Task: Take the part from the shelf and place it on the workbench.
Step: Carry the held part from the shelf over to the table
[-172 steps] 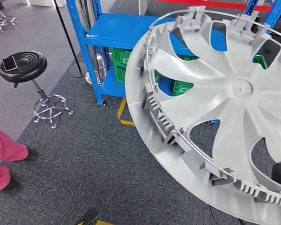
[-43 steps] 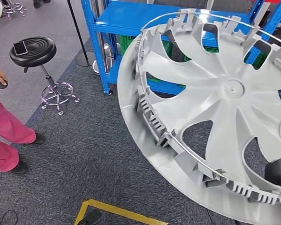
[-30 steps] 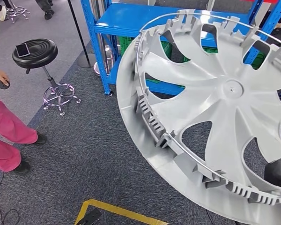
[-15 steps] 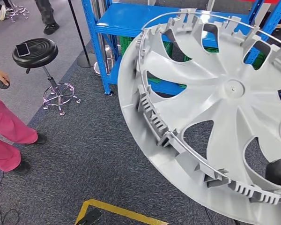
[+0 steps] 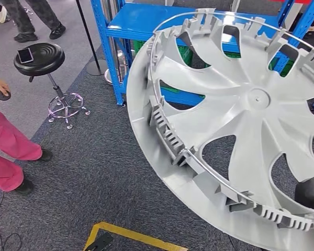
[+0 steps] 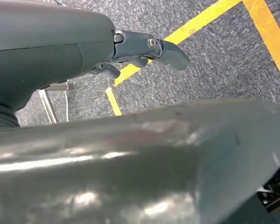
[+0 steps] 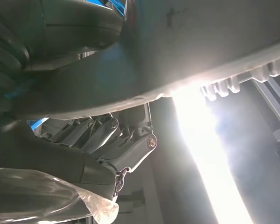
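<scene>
While held tilted over the grey carpet (image 5: 88,178), the part (image 5: 242,120), a large grey wheel cover with curved spokes, rim clips and a wire ring, shows its inner face to my head view. My right robot hand (image 7: 96,144) grips its edge, thumb on one face and fingers (image 7: 131,151) on the other. My left robot hand (image 6: 145,49) hangs above yellow floor tape (image 6: 202,21), fingers loosely apart, holding nothing. Behind the part: blue shelf (image 5: 143,23) with green crates (image 5: 137,47). Beside: black stool (image 5: 38,57) bearing a phone (image 5: 25,54); person in pink trousers (image 5: 7,151).
</scene>
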Controlling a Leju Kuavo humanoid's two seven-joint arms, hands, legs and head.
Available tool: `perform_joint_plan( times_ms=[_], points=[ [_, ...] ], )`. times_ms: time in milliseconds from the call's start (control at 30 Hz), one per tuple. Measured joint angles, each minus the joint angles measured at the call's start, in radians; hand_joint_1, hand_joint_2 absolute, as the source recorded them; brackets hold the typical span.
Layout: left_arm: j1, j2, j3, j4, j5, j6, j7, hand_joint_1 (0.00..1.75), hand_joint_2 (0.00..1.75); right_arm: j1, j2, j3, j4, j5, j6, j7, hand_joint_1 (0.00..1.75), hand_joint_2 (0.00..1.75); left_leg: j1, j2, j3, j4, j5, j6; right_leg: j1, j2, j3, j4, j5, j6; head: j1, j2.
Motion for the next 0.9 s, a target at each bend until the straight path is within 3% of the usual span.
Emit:
perform_joint_plan(
  times_ms=[400,467,567,600,667,733,767,800,867,900],
  points=[
    [0.000,0.000,0.000,0.000,0.021,-0.021,-0.001,0.00,0.00,0.000,0.000,0.008,0.000,0.000,0.000,0.001,1.75,1.75,0.000,0.000,0.000,0.000,0.000,0.000,0.000,0.000,0.000,0.000,0.000,0.000,0.000,0.000],
    [0.000,0.001,0.000,0.000,0.021,-0.027,0.000,0.00,0.00,-0.001,0.000,0.010,0.000,0.000,0.000,0.002,1.75,1.75,-0.003,-0.001,-0.002,0.001,-0.002,0.008,-0.002,-0.001,0.002,0.000,0.005,0.005,0.000,0.000],
    [0.000,0.002,0.000,0.000,0.021,-0.032,0.003,0.00,0.00,-0.001,-0.001,0.012,0.000,0.001,0.000,0.005,1.75,1.75,-0.001,-0.004,0.012,-0.024,-0.013,0.033,-0.005,-0.001,-0.006,0.027,0.025,0.023,0.000,0.000],
    [0.000,0.002,0.000,0.000,0.021,-0.031,0.004,0.00,0.00,-0.002,-0.002,0.012,0.000,0.001,0.000,0.006,1.75,1.75,0.002,-0.005,0.023,-0.034,-0.016,0.038,-0.006,0.000,-0.016,0.048,0.016,0.029,0.003,0.000],
    [0.000,0.001,0.000,0.000,0.021,-0.031,0.007,0.00,0.00,-0.004,-0.003,0.012,0.000,0.001,0.000,0.007,1.75,1.75,0.007,-0.006,0.037,-0.042,-0.016,0.040,-0.011,0.002,-0.058,0.127,-0.040,0.035,0.007,0.000],
    [0.002,0.002,0.000,0.000,0.021,-0.031,0.009,0.00,0.00,-0.004,-0.004,0.012,0.000,0.001,0.000,0.008,1.75,1.75,0.010,-0.006,0.037,-0.041,-0.019,0.036,-0.021,0.002,-0.117,0.235,-0.099,0.043,0.008,0.000],
    [0.003,0.002,0.000,0.000,0.021,-0.031,0.010,0.00,0.00,-0.002,-0.005,0.012,0.001,0.001,0.000,0.009,1.75,1.75,0.012,-0.006,0.039,-0.040,-0.021,0.031,-0.027,0.002,-0.134,0.263,-0.107,0.050,0.008,0.000],
    [0.005,0.001,0.000,0.000,0.021,-0.031,0.010,0.00,0.00,-0.002,-0.006,0.012,0.001,0.001,0.000,0.009,1.75,1.75,0.016,-0.006,0.041,-0.038,-0.023,0.024,-0.034,0.002,-0.134,0.255,-0.094,0.058,0.008,0.000],
    [0.006,0.002,0.000,0.000,0.021,-0.031,0.012,0.00,0.00,-0.001,-0.007,0.012,0.001,0.001,0.000,0.011,1.75,1.75,0.027,-0.008,0.048,-0.027,-0.034,0.004,-0.052,0.004,-0.087,0.149,-0.027,0.080,0.008,0.000],
    [0.005,0.006,0.000,0.000,0.021,-0.031,0.012,0.00,0.00,-0.001,-0.008,0.012,0.002,0.001,0.000,0.012,1.75,1.75,0.031,-0.009,0.049,-0.017,-0.041,-0.009,-0.056,0.008,-0.063,0.093,-0.010,0.092,0.012,0.000]
  ],
)
